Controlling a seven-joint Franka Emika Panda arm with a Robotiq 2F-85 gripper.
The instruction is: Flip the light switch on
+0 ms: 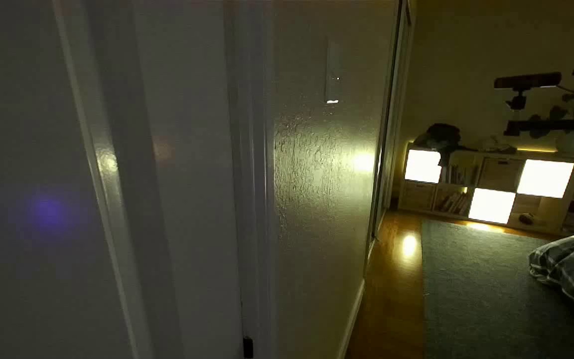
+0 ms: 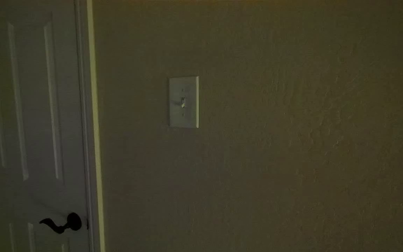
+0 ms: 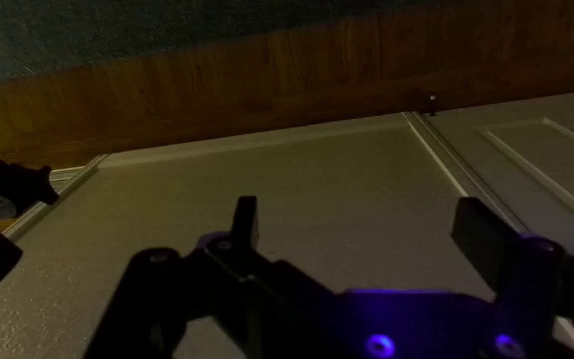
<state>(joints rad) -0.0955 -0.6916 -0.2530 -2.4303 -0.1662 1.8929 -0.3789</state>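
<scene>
The white, upright rectangular light switch plate [image 2: 178, 110] is fixed to a beige textured wall [image 2: 292, 112], to the right of a grey-white panelled door [image 2: 35, 112] with a dark curved lever handle [image 2: 60, 229]. In an exterior view, a narrow pale toggle [image 2: 183, 103] sits at the plate's centre; its setting is too dim to read. The plate also appears nearly edge-on in an exterior view [image 1: 333, 75].

In the wrist view, the black two-finger gripper [image 3: 357, 204] is spread. Its fingers [image 3: 245, 219] stand well apart, and the wall shows between them. The clearance between gripper and plate cannot be told.

A brown wooden floor [image 3: 287, 85] meets the wall's base, with a blue-grey rug [image 1: 476, 289] beside it. At the far right, a low wooden shelf unit [image 1: 556, 214] contains white-glowing square cubbies [image 1: 491, 205]. Grey plaid bedding [image 1: 573, 269] lies nearer, at the right.
</scene>
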